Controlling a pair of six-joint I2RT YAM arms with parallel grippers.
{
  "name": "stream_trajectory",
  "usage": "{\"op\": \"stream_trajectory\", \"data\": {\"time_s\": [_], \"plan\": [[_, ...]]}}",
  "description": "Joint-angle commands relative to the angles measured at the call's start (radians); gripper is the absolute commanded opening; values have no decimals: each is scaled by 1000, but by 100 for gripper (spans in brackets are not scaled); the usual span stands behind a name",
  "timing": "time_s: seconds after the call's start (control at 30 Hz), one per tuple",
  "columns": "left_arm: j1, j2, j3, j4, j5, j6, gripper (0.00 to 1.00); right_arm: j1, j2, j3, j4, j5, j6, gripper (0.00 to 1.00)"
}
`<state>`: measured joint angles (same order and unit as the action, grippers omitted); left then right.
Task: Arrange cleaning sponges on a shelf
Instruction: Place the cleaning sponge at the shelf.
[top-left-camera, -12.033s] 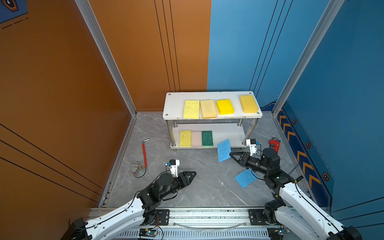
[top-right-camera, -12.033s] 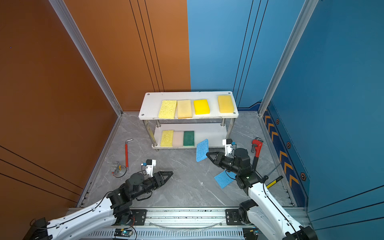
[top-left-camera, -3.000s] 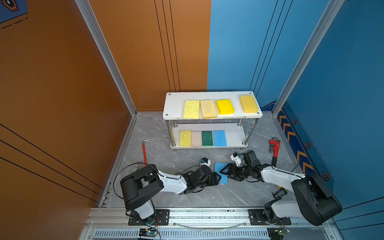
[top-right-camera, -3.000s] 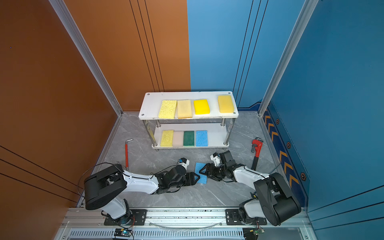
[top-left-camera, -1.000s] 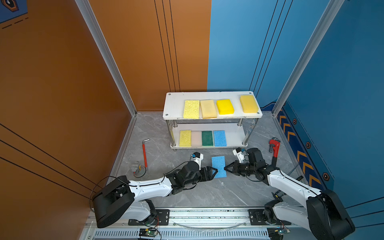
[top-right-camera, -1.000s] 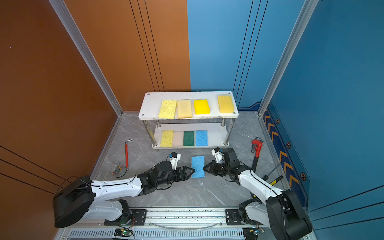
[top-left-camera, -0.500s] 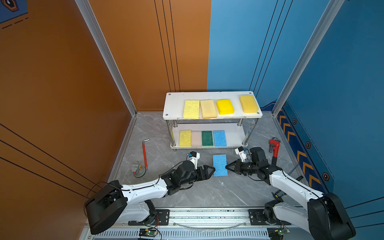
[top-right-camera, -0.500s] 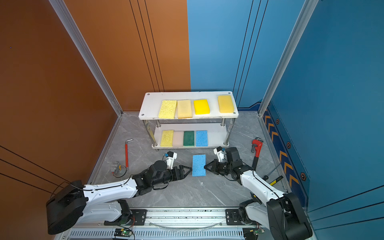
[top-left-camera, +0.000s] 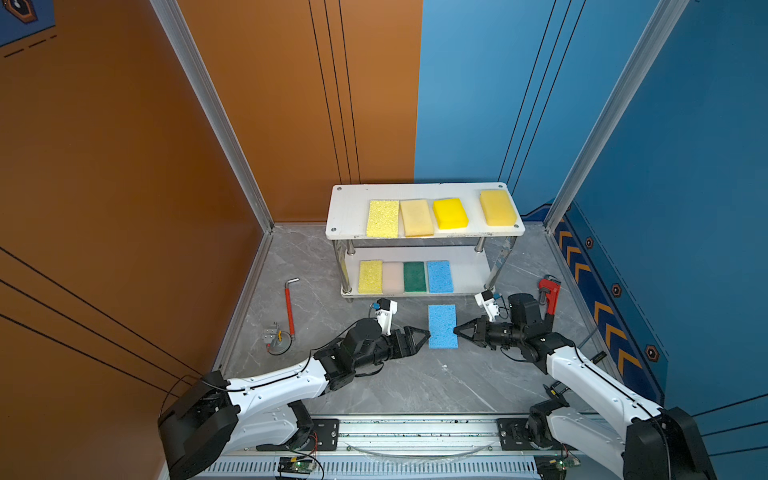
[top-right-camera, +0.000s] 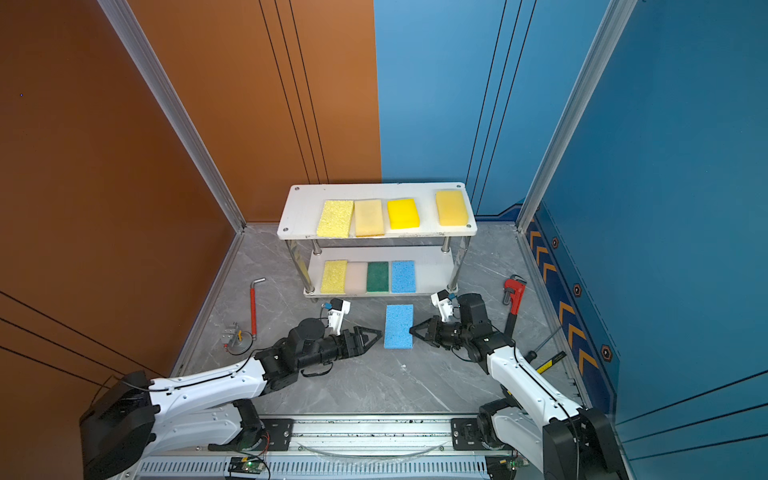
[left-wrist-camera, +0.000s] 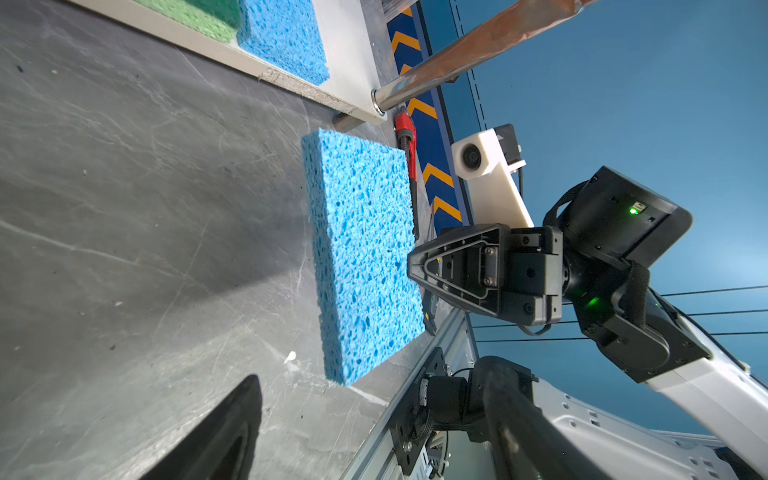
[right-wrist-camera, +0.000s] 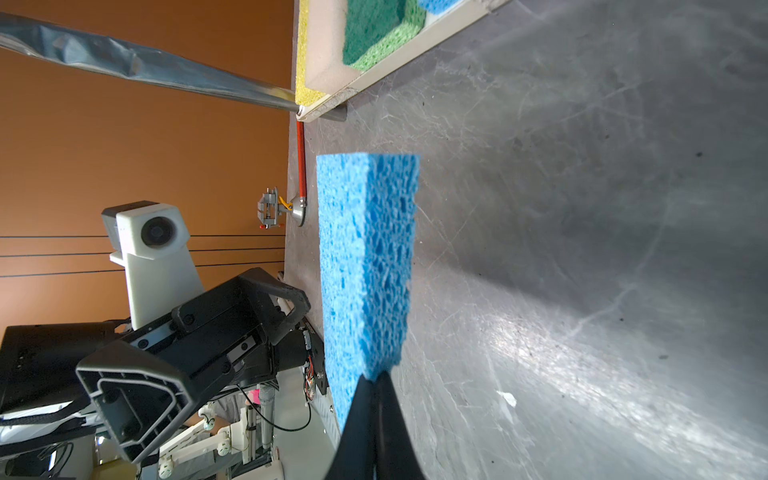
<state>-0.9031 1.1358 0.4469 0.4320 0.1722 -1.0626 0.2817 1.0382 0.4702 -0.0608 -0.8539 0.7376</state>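
L claw (top-left-camera: 424, 334) spread beside blue sponge (top-left-camera: 442, 326); R claw (top-left-camera: 456, 331) pressed together, tips at sponge edge.

Both top views: bright, even light from overhead, sharp edge to edge. Shadow under the top of the shelf (top-left-camera: 345, 208) dims the back of its lower board (top-left-camera: 465, 259). Shadows on the counter (top-left-camera: 415, 386) are faint and soft.

Left wrist view: blue sponge (left-wrist-camera: 365, 249) pores are crisp, with a wide dark shadow band across the counter beside it.

Right wrist view: hard white glare on the counter toward its front edge (polished surface). The right claw (right-wrist-camera: 375, 379) tips are soft, too close to focus.

Mild wide-angle stretch at the borders of both wrist views.
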Motion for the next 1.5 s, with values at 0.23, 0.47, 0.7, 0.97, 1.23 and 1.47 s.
{"op": "stream_trajectory", "data": {"time_s": [0.23,0.47,0.7,0.97,1.23,1.47], "plan": [[11,64,14,111,46,-25,81,20,-50,16,30,-81,63,0],[10,106,39,159,51,-32,74,55,-53,21,44,-83,74,0],[10,105,33,171,33,-39,64,77,-52,16,55,-79,75,0],[8,89,15,170,24,-46,29,95,-59,15,59,-79,80,1],[10,68,4,171,7,-51,17,96,-89,13,52,-65,106,39],[23,55,3,188,-14,-63,16,103,-130,-8,51,-76,135,53]]}}
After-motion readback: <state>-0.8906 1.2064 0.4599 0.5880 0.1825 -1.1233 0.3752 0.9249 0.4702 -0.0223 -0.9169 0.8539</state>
